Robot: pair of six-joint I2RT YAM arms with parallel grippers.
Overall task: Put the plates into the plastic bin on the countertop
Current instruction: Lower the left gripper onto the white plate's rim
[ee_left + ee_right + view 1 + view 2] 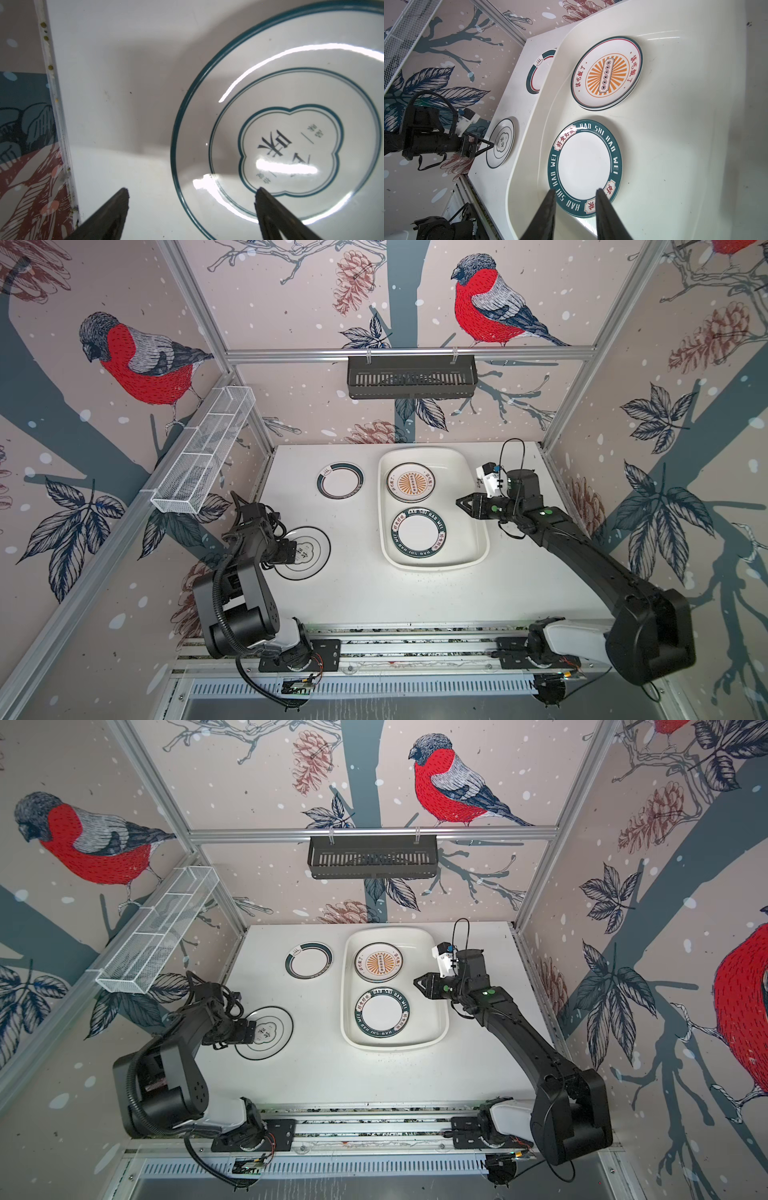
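**Near field.** Bare countertop (pixel 365 597) stretches back from the front rail. On its left side we find the clover plate (pixel 309 549), lying flat and outside the plastic bin (pixel 432 566). The left gripper (pixel 192 192) meets it from the left with jaws spread wide and nothing held. In the left wrist view one fingertip stands over the countertop and its partner over the plate's inner ring, with the dark rim running between them. We cannot tell whether either tip touches.

**Middle field.** To the right, the bin rests on the countertop. In its near half the green lettered plate (pixel 417 537) lies flat on the floor. The right gripper (pixel 575 191) hovers over the bin's right edge. Its jaws stand a little apart with nothing between them, and the tips point at the lettered rim.

**Far field.** In the bin's far half the sunburst plate (pixel 410 482) tops a short stack; we see further rims beneath it in the right wrist view. Left of the bin, the ring plate (pixel 340 481) lies on the countertop. A black slotted rack (pixel 411 377) hangs on the back wall.
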